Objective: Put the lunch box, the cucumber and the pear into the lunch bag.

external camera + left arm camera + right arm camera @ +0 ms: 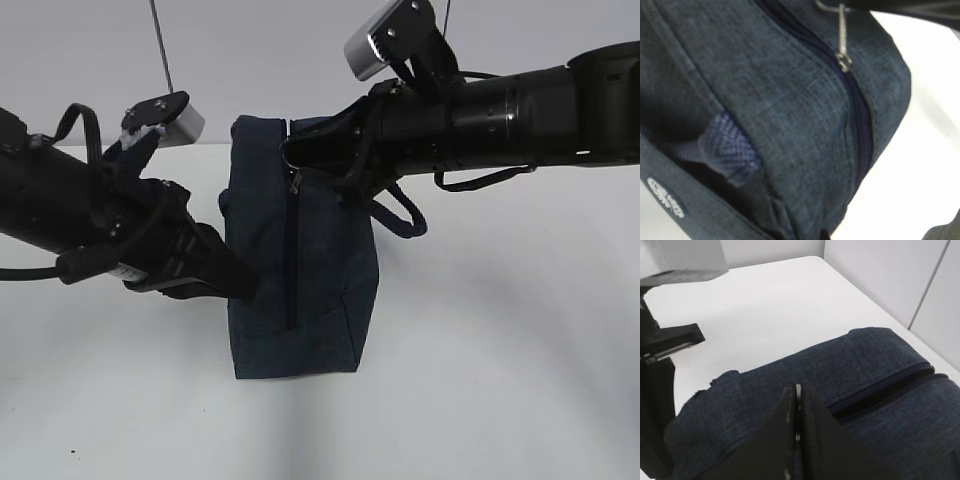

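The dark navy lunch bag [320, 270] stands on the white table, its long zipper facing me. My left gripper [243, 285] presses into the bag's left side, and bunched fabric [790, 215] fills the left wrist view where its jaws close. My right gripper [292, 150] is shut on the silver ring pull [798, 390] at the bag's far end. The zipper slider [842, 61] hangs just below the ring. The lunch bag also fills about the lower half of the right wrist view [855, 360]. The lunch box, the cucumber and the pear are out of view.
The bag's padded loop handle [405, 215] hangs off its right side under my right arm. A second strap [727, 145] shows on the left side. White table [500, 380] spreads around the bag; a wall stands behind.
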`<state>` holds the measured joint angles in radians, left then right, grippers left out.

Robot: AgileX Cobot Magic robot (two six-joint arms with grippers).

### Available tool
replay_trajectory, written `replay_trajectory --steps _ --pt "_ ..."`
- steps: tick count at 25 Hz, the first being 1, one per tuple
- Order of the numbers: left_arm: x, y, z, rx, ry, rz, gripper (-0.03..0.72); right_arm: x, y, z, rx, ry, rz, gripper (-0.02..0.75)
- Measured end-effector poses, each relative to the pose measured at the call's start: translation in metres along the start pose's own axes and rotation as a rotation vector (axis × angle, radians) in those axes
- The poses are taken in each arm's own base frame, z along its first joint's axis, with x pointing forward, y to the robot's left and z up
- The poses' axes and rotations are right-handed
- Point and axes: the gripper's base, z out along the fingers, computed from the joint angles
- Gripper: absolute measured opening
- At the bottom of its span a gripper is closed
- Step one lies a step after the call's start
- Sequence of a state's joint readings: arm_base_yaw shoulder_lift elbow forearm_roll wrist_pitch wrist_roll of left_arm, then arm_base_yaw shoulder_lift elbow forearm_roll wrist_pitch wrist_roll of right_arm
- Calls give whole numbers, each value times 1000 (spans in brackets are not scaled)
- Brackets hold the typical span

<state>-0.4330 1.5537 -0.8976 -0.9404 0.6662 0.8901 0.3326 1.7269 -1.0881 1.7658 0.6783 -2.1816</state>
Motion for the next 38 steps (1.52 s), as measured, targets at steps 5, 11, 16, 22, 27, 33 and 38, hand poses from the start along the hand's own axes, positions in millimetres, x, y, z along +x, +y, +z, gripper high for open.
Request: replay_trajectory --steps 5,11,16,22,27,33,38 --pt "0 0 -1 -5 12 -11 -13 4 -9 11 -5 -2 6 6" --pt "2 1 -1 -10 34 -24 -13 2 -22 21 3 -17 -3 6" --pt "2 1 -1 -12 39 -23 -15 -5 -32 29 15 -38 -22 6" --pt "3 1 -1 -15 49 -13 -15 -12 -46 39 49 -53 -45 6" --pt "3 1 -1 -15 51 -11 -15 -10 -61 47 83 -51 -43 6" --pt "3 1 -1 -15 51 -11 -15 -6 -86 53 117 -68 31 6" --pt "3 1 -1 -15 51 -11 -15 1 -101 57 81 -102 121 6"
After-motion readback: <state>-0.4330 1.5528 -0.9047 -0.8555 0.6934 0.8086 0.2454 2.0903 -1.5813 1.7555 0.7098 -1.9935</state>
